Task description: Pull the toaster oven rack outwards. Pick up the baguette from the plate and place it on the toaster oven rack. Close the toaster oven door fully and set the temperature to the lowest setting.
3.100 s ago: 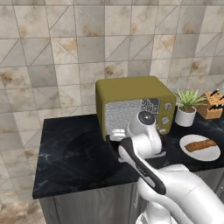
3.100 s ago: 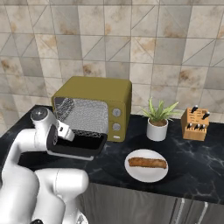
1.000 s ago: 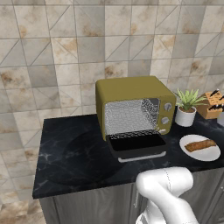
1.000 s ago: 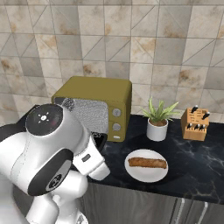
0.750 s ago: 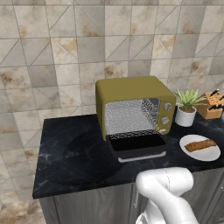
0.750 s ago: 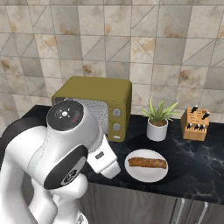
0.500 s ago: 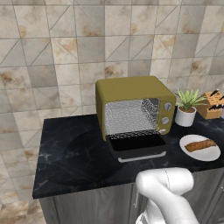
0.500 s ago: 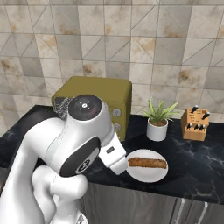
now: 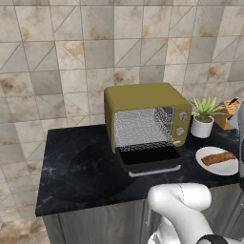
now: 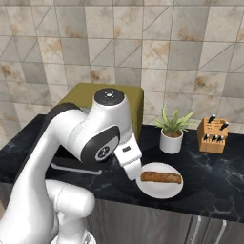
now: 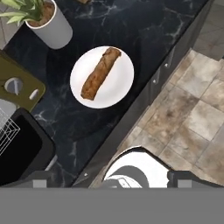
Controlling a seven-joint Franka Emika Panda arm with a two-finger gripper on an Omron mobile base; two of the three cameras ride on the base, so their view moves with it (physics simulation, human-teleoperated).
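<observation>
On black marble counter (image 9: 76, 162), below beige tiled wall (image 9: 71, 52), plate (image 11: 124, 83) holds baguette (image 11: 99, 73).

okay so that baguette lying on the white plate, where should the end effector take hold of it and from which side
Probably at the middle of the baguette, coming straight down from above. It lies flat on the plate, long and narrow, so the open end effector should close across its short width, fingers square to its length; the plate's flat rim leaves the sides free.
</observation>
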